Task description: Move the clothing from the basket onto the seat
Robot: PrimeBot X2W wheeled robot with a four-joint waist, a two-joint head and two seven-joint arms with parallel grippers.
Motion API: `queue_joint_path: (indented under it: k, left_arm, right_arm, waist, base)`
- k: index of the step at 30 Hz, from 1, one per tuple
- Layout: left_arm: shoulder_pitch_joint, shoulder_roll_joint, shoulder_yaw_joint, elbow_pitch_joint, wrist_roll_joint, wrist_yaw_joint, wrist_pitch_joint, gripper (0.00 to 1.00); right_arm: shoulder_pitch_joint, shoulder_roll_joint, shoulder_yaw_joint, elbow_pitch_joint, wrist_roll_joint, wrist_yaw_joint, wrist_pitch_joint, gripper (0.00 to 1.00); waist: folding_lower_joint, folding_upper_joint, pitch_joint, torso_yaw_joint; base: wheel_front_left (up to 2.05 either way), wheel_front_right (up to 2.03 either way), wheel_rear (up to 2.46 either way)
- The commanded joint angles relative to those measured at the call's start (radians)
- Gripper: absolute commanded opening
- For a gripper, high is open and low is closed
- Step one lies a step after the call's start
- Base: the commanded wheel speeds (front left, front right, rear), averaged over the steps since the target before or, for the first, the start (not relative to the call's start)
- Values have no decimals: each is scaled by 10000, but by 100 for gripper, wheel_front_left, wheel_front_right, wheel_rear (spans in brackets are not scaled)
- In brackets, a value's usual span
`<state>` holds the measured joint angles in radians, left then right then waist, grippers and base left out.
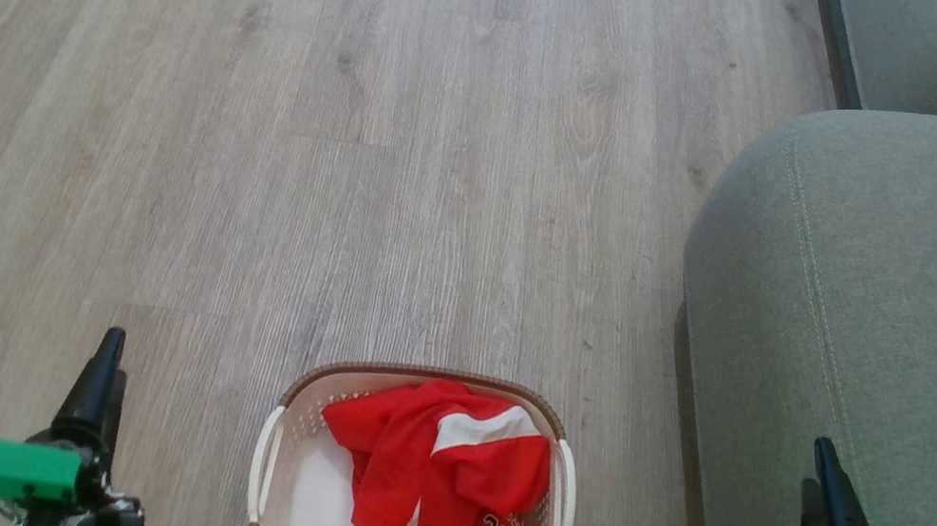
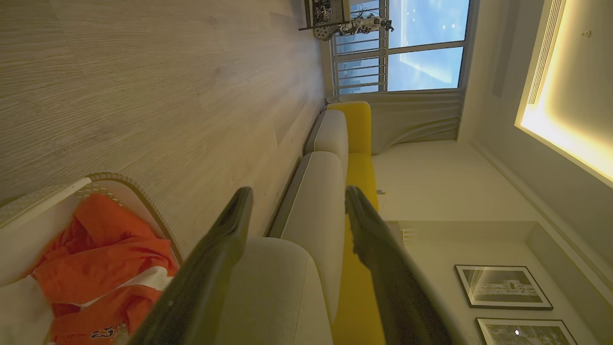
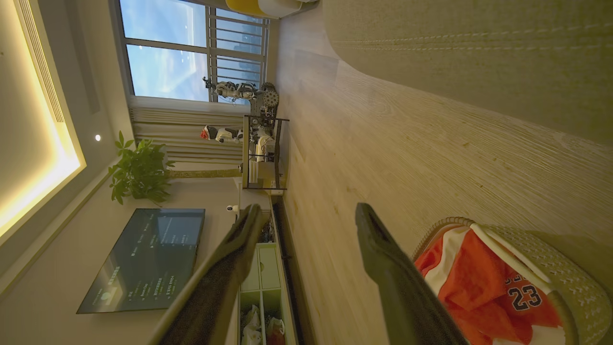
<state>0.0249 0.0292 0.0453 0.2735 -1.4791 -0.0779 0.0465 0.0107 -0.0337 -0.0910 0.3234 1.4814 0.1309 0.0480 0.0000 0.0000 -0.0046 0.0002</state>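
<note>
While the clothing (image 1: pixel 444 481) lies heaped in the basket (image 1: pixel 284 423), at four o'clock from the left gripper (image 2: pixel 297 201) and eight o'clock from the right gripper (image 3: pixel 309 213), both hang empty, fingers apart, with the seat (image 1: pixel 908 283) at the basket's two o'clock.

Pale wood-plank floor (image 1: pixel 262 121), stretching far and left. Standing on it near the middle, an oval basket (image 1: pixel 295 425); just right of that, a big grey-green seat (image 1: pixel 881 326).
</note>
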Motion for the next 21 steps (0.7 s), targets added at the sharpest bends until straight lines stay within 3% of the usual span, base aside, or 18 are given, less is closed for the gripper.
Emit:
queue_joint_path:
  k: [1, 21]
  left_arm:
    - [-248, 106, 25, -524, 311, 68, -132, 100]
    - [-63, 125, -470, -1319, 3478, 538, -688, 100]
  right_arm:
    - [-365, -57, 62, -472, -311, 0, -124, 100]
    - [-284, -77, 542, -1390, -3374, -1, -685, 100]
  waist:
    - [0, 0, -4, 1]
    - [0, 0, -42, 36]
  base:
    - [0, 0, 0]
    - [0, 0, 0]
